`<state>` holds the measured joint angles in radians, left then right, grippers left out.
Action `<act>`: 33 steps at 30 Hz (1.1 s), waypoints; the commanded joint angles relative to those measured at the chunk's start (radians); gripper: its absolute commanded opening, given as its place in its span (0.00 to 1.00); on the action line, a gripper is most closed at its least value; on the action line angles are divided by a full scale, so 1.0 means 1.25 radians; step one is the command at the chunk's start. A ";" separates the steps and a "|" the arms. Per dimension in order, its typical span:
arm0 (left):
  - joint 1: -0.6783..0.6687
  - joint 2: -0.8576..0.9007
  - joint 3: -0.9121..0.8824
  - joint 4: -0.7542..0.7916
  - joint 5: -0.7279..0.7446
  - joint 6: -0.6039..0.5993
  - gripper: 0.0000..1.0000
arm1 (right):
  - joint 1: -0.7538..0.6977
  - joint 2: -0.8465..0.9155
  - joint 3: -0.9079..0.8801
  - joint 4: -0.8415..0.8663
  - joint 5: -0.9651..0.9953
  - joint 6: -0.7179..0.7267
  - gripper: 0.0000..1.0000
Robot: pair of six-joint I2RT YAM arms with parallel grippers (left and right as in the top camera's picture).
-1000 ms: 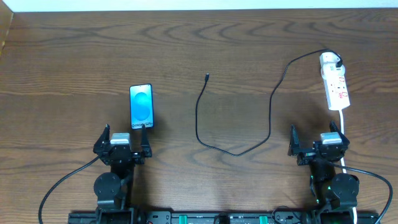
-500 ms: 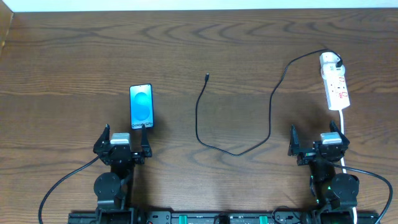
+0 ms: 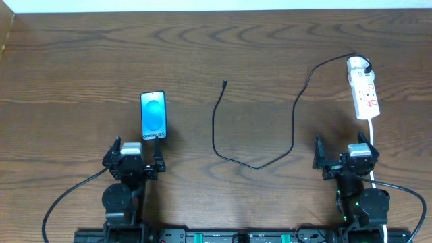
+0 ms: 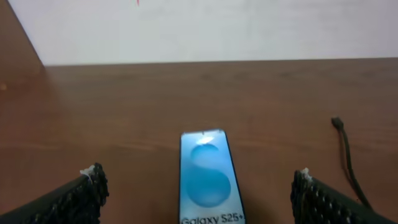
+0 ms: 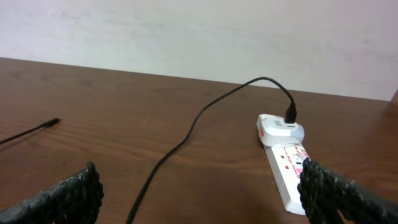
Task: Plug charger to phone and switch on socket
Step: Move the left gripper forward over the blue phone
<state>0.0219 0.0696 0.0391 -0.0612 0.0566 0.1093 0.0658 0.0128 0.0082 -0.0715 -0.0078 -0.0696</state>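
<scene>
The phone (image 3: pixel 153 116) lies flat at the left with its blue screen up, just ahead of my open left gripper (image 3: pixel 136 146). In the left wrist view the phone (image 4: pixel 208 182) sits centred between the two fingers (image 4: pixel 92 184), touching neither. The charger (image 3: pixel 223 138), a thin black cable, runs from its small tip (image 3: pixel 224 84) in a loop to a black plug in the far end of the white socket (image 3: pixel 364 91). My right gripper (image 3: pixel 342 150) is open and empty just short of the socket (image 5: pixel 287 171), which lies by its right finger (image 5: pixel 323 186).
The socket's white cord (image 3: pixel 373 135) runs back toward me past the right gripper. The charger tip (image 4: pixel 336 122) lies on bare wood to the right of the phone. A pale wall borders the table's far edge (image 3: pixel 216 9).
The left arm has shifted very slightly; the phone, cable, socket and right arm stay where they were.
</scene>
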 commanded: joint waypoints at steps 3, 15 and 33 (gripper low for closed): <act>-0.004 0.101 0.090 0.001 0.059 -0.055 0.95 | -0.005 -0.001 -0.002 -0.003 -0.005 0.007 0.99; -0.004 0.313 0.289 0.000 0.055 -0.062 0.95 | -0.005 -0.001 -0.002 -0.003 -0.005 0.007 0.99; -0.004 0.691 0.681 -0.200 0.075 -0.065 0.95 | -0.005 -0.001 -0.002 -0.003 -0.005 0.007 0.99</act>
<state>0.0219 0.8780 0.7811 -0.2626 0.1368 0.0399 0.0658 0.0132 0.0082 -0.0715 -0.0078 -0.0696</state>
